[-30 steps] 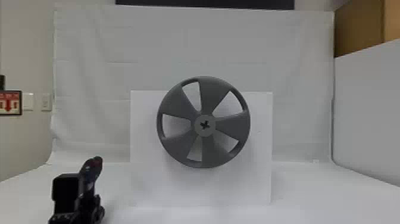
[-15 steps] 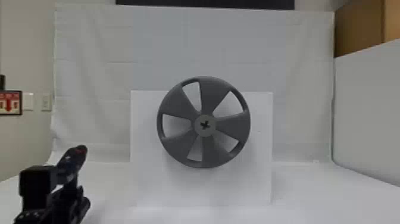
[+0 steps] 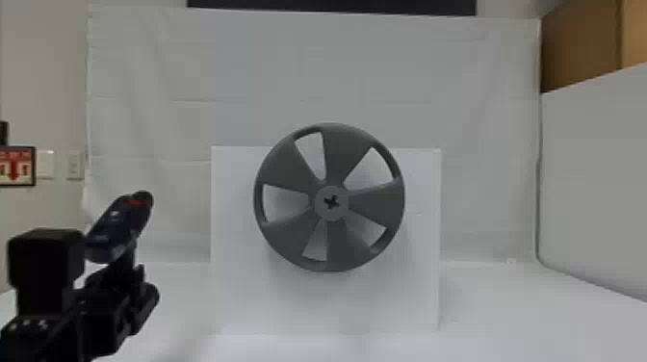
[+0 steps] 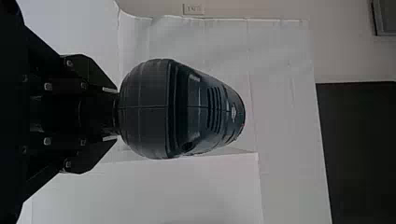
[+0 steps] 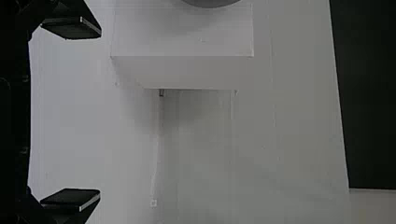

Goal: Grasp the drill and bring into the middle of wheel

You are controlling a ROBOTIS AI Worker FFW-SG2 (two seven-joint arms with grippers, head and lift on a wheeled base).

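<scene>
My left gripper (image 3: 122, 281) is at the lower left of the head view, shut on the handle of the dark drill (image 3: 119, 226), whose body is held above the fingers and to the left of the wheel. The grey five-spoked wheel (image 3: 293, 168) is mounted upright, with a cross-shaped hole in its hub (image 3: 331, 203). In the left wrist view, the left gripper (image 4: 114, 114) closes around the handle below the drill's rounded rear (image 4: 144, 109). My right gripper (image 5: 91, 114) stands open, with nothing between its fingers, in the right wrist view. A piece of the wheel's rim (image 5: 210, 2) shows there too.
A white box-like stand (image 3: 414, 289) is behind the wheel on the white table (image 3: 505, 327). White cloth (image 3: 385, 62) hangs at the back. A pale partition (image 3: 597, 183) borders the right side, with brown boxes (image 3: 582, 43) beyond it.
In the head view the left arm and the drill have moved leftward and a little up, and the drill now leans more to the right. The wheel stays put.
</scene>
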